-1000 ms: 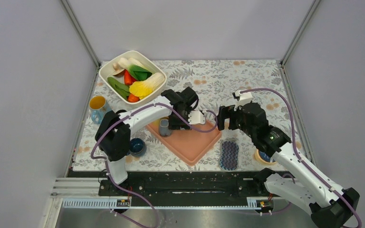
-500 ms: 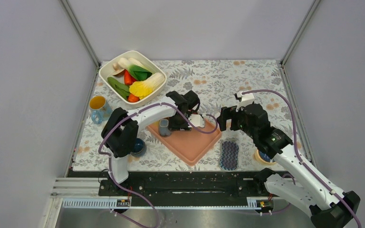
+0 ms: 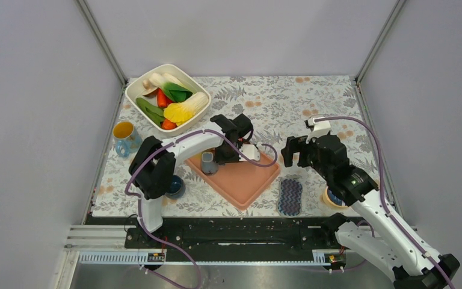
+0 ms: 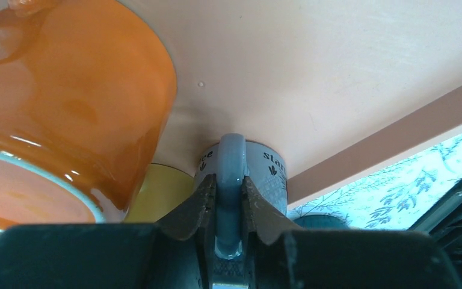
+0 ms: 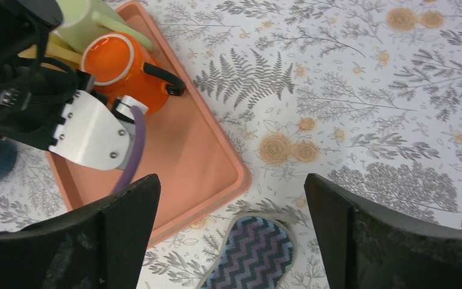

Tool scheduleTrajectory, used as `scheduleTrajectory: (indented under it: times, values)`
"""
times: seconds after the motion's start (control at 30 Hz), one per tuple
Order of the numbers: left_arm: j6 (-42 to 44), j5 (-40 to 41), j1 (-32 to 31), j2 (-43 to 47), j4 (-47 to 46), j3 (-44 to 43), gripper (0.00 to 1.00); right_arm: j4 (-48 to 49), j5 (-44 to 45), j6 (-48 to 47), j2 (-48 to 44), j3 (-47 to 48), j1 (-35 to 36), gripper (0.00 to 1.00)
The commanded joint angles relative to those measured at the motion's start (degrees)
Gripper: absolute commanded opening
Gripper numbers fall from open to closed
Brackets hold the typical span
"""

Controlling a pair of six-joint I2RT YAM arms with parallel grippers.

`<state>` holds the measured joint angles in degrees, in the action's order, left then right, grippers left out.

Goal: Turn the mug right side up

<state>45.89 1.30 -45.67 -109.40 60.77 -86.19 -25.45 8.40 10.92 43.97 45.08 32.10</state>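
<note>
The grey mug [image 3: 207, 161] stands on end at the left corner of the pink tray [image 3: 243, 183], in the middle of the counter [image 3: 289, 99]; which end is up I cannot tell. The left claw [image 4: 229, 183] is pinched narrowly on the mug's handle [image 4: 231, 158], reaching in from the right, just beside an orange mug [image 4: 66, 108]. The right claw [image 5: 234, 235] gapes wide and holds nothing, above the counter off the tray's right corner.

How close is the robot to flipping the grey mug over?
Done: the left arm's fingers are shut on the curved handle of the grey-blue ceramic mug. In hand: the mug sits on the salmon-pink plastic tray, and its lettering suggests it is upside down. Left: lifting, turning and setting it down. The right arm's fingers hang open, holding nothing.
</note>
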Motion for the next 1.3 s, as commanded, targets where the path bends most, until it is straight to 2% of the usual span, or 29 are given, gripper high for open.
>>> scheduleTrajectory:
  times: [0.0, 0.23, 0.3, 0.4, 0.43, 0.5, 0.57, 0.77, 0.93, 1.17, 1.2, 1.27]
  values:
    - [-3.52, -6.44, 0.77, 4.68, 1.28, -3.83, 0.0, -3.87, 6.26, -1.38, -2.66, 2.2, -1.08, 1.0]
    - [-11.39, -10.11, 2.96, 11.46, -7.47, -2.32, 0.0, -8.0, 12.87, -1.95, -7.17, 2.94, -2.75, 0.99]
    - [-15.08, -11.9, 3.17, 12.24, -8.32, -2.96, 0.0, -7.9, 10.55, -1.87, -7.35, 2.67, -2.76, 1.0]
    - [-21.16, -16.15, 3.82, 13.55, -9.57, -4.08, 0.0, -5.08, -1.71, -0.57, -7.01, 1.57, -2.77, 0.99]
    - [-23.64, -17.71, 4.16, 14.05, -10.56, -4.6, 0.0, -1.84, -8.42, 1.46, -7.23, -0.17, -2.77, 0.99]
    - [-28.85, -20.7, 5.01, 15.09, -12.26, -6.43, 0.0, 10.57, -21.67, 8.97, -7.61, -5.52, -2.74, 0.99]
    - [-33.7, -23.51, 5.81, 15.85, -13.28, -8.85, 0.0, 24.56, -29.36, 16.55, -5.72, -10.01, -2.67, 0.99]
    - [-45.45, -30.22, 7.01, 17.93, -17.79, -12.21, 0.0, 47.41, -37.46, 31.91, 3.32, -14.72, -2.24, 0.99]
    - [-52.62, -34.36, 7.08, 20.46, -23.31, -11.02, 0.0, 59.11, -39.62, 38.79, 8.56, -15.35, -1.13, 0.99]
    - [-57.91, -39.61, 6.96, 21.65, -28.93, -8.5, 0.0, 63.86, -42.28, 41.49, 12.8, -12.21, 0.19, 0.85]
    - [-58.85, -40.03, 6.73, 21.82, -29.77, -8.2, 0.0, 65.52, -42.98, 42.24, 13.37, -12.07, 0.23, 0.8]
    - [-60.4, -40.89, 6.44, 22.32, -32.35, -7.06, 0.0, 69.25, -44.22, 44.25, 14.14, -11.82, 0.32, 0.58]
